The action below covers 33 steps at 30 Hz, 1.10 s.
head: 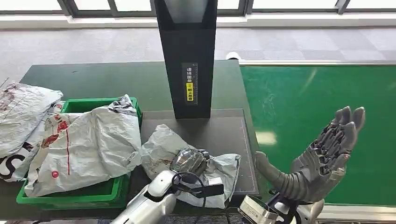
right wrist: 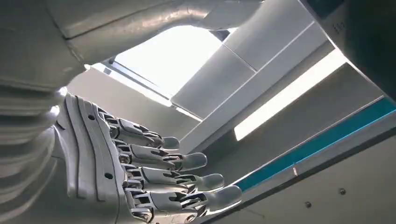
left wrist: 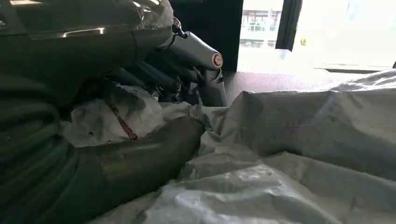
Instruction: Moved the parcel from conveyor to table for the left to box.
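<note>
Left robot hand (head: 190,161) grips the parcel (head: 161,150) on the dark table (head: 98,79); right robot hand (head: 322,156) spread

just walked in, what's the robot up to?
The left hand grips a crumpled grey parcel lying on the dark mat beside the green bin, which already holds other bags. The right hand is raised, open and empty, over the green conveyor, which has nothing on it here.

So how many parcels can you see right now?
4: one under the left hand on the table, one in the green crate, two left of it. Others may be hidden.
</note>
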Tool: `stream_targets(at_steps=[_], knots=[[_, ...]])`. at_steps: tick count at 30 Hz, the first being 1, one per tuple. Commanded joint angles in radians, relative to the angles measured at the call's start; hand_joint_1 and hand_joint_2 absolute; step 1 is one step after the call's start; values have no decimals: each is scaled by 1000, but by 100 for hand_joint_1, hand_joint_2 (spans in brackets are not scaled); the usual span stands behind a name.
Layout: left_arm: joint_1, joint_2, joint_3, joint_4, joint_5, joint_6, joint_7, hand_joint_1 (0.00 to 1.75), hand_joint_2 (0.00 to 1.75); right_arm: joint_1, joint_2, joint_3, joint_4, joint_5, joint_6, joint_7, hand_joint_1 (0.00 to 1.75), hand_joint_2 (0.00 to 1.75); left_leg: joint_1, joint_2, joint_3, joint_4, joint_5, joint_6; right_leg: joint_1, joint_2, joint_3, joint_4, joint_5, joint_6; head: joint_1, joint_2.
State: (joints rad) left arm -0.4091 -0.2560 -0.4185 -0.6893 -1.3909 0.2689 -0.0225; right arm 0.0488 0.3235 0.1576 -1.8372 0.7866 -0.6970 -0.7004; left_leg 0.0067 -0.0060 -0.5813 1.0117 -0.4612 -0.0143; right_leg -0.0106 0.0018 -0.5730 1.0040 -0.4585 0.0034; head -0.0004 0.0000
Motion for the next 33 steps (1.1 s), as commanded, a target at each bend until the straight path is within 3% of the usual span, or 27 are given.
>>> stream_targets(at_steps=[1,8,12,13,14,16,18,20,21,24,25,26,27,28,31,33], knots=[[17,49,-23,99,-12,-44,23,175,175,-72,26,-14,77,-9,-1,2,0,175,0,5,2,-2,0,0,0,5,0,-2,1,0,0,0],[22,55,-5,102,-58,-47,49,175,175,-83,26,-10,92,-11,-1,2,0,175,0,4,2,-1,-1,-1,0,4,1,-1,0,-1,0,0],[15,64,-18,48,-180,98,81,175,175,-71,26,-13,77,-2,-1,2,0,175,0,6,1,-3,0,-1,0,5,0,-2,1,-1,0,0],[-20,132,-189,-47,-180,342,206,175,175,-58,26,-12,63,7,-1,2,0,175,0,5,1,-2,-1,-1,0,4,0,-1,1,-1,0,0],[-44,175,-276,-120,-180,420,288,175,175,-51,25,-6,59,9,-1,2,0,175,0,5,-1,-2,0,-1,1,5,-2,-1,1,-1,0,0],[-108,279,-406,-330,-180,429,409,175,175,-53,25,1,63,10,-1,2,0,175,0,4,-3,-1,1,-2,1,3,-4,0,1,-1,0,0],[-108,279,-406,-330,-180,429,409,175,175,-53,25,1,63,10,-1,2,0,175,0,4,-3,-1,1,-2,1,3,-4,0,1,-1,0,0],[-168,349,-560,-423,-180,423,561,175,175,-56,26,-1,66,9,-1,2,0,175,0,3,-3,1,0,-2,1,2,-5,1,1,-1,0,0],[-407,540,-667,-709,-180,428,721,175,175,-64,26,-10,68,1,-1,2,0,175,1,3,-2,1,1,-3,2,4,-10,2,2,-2,0,0],[-444,595,-630,-831,-180,429,707,175,175,-66,26,-17,63,-3,-1,2,0,175,4,-1,-13,4,11,-5,5,0,-24,5,8,-6,0,0],[-386,600,-518,-904,-180,429,606,175,175,-70,26,-22,63,-5,-1,2,0,175,5,-1,-14,3,12,-6,6,1,-24,5,9,-6,0,0],[29,306,-71,-1163,-180,429,161,175,175,-76,26,-25,64,-7,-1,2,0,175,4,1,-11,2,12,-7,6,3,-22,4,10,-6,0,0],[227,-7,238,-1217,-180,429,-216,175,175,-78,26,-29,61,-8,-1,2,0,175,4,5,-10,1,11,-7,5,6,-22,4,10,-7,0,0],[225,-46,262,-1208,-180,429,-524,175,175,-79,26,-29,61,-8,-1,2,0,175,1,2,-5,-5,11,-5,3,4,-16,-2,10,-5,0,0],[221,-65,241,-1224,-180,429,-527,175,175,-85,26,-36,56,-9,-1,2,0,175,0,1,-6,0,8,-4,1,3,-18,2,7,-3,-3,0],[215,-55,197,-1237,-180,429,-489,175,175,-86,26,-41,51,-9,-1,2,0,175,2,4,-10,4,5,-1,1,6,-20,3,5,0,4,0]])
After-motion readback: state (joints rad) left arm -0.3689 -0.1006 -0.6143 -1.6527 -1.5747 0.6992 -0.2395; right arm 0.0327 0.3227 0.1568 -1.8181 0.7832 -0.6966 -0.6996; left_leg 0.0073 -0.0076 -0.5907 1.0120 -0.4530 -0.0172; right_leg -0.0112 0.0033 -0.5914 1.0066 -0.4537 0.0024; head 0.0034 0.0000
